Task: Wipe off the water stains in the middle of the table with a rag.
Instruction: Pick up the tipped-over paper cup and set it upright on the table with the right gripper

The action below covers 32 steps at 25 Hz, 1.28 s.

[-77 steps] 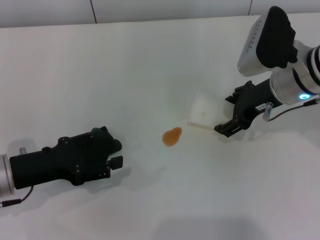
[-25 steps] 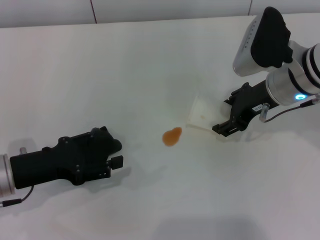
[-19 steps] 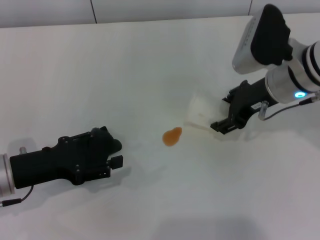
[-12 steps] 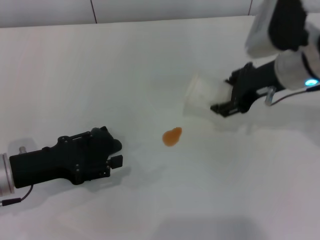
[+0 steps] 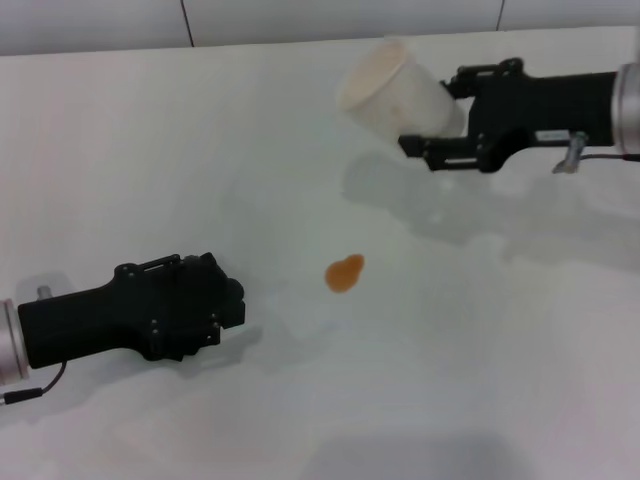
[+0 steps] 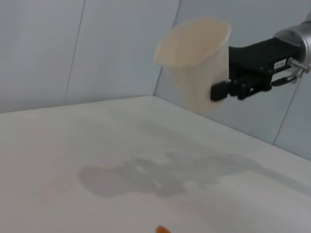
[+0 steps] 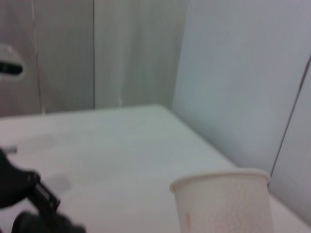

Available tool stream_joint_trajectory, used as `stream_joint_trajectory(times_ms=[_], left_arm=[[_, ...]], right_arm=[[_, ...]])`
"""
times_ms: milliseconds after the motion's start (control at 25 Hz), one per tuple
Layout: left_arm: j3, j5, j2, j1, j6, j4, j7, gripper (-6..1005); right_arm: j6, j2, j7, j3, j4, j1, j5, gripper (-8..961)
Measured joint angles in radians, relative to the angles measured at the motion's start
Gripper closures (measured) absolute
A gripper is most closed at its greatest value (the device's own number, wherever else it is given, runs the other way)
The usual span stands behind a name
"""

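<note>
1 small orange water stain (image 5: 345, 272) sits mid table (image 5: 150, 140), thin liquid, nothing to grip. no rag in view. right gripper (image 5: 440, 150) holds a light, crushable cup (image 5: 392, 86) aloft, far right. left gripper (image 5: 215, 305), near left: cannot tell.

lab bench, white table (image 5: 200, 150), grey panel walls (image 6: 97, 48)

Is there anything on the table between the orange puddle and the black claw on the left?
No. In the head view, only bare white table lies between the orange puddle and the left claw. Nothing sits in that stretch.
</note>
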Motion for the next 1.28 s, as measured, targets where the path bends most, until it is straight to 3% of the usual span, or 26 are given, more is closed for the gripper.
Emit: stream_joint_trajectory(times_ms=[120,160,360,760,1280], left_arm=[[0.0,-0.001,0.0,-0.003,-0.007,0.001,0.0,196],[0.0,-0.001,0.0,-0.003,-0.009,0.001,0.0,196],[-0.002,-0.001,0.0,-0.003,-0.013,0.001,0.0,196],[-0.002,-0.012,0.0,-0.008,-0.025,0.001,0.0,196],[-0.002,-0.012,0.0,-0.007,-0.026,0.001,0.0,196]], right_arm=[[-0.002,0.0,-0.083,0.025,0.053,-0.011,0.088,297],[-0.009,0.0,-0.225,0.041,0.137,-0.027,0.227,297],[-0.024,0.0,-0.505,0.044,0.308,-0.041,0.416,298],[-0.007,0.003,-0.759,0.039,0.55,-0.04,0.527,298],[0.055,0.0,-0.86,0.038,0.675,-0.049,0.521,299]])
